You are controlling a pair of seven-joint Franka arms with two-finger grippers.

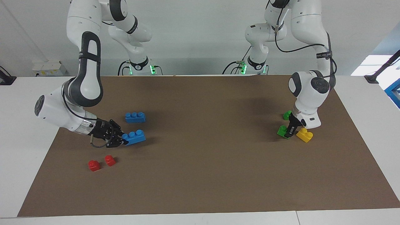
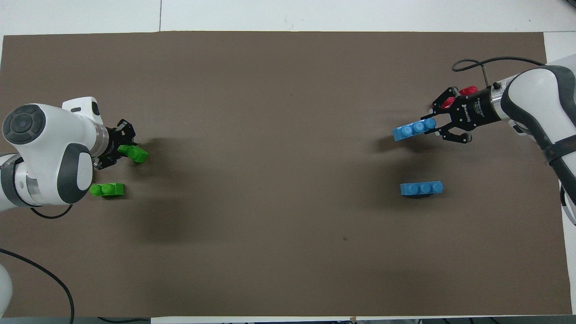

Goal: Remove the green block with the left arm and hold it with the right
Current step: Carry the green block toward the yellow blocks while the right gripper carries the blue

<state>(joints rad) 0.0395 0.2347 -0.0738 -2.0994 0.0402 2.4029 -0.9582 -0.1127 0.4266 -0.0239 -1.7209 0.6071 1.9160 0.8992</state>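
Note:
My left gripper is shut on a green block, a small two-stud brick held low at the mat near the left arm's end of the table. From overhead the left gripper grips the end of this green block. A second green block lies on the mat nearer to the robots, also seen from above. My right gripper is shut on a blue three-stud brick low over the mat toward the right arm's end. In the overhead view the right gripper holds that blue brick by one end.
Another blue brick lies on the mat nearer to the robots than the held one. Two red bricks sit beside the right gripper, farther from the robots. A yellow brick lies right beside the left gripper. The brown mat covers the table.

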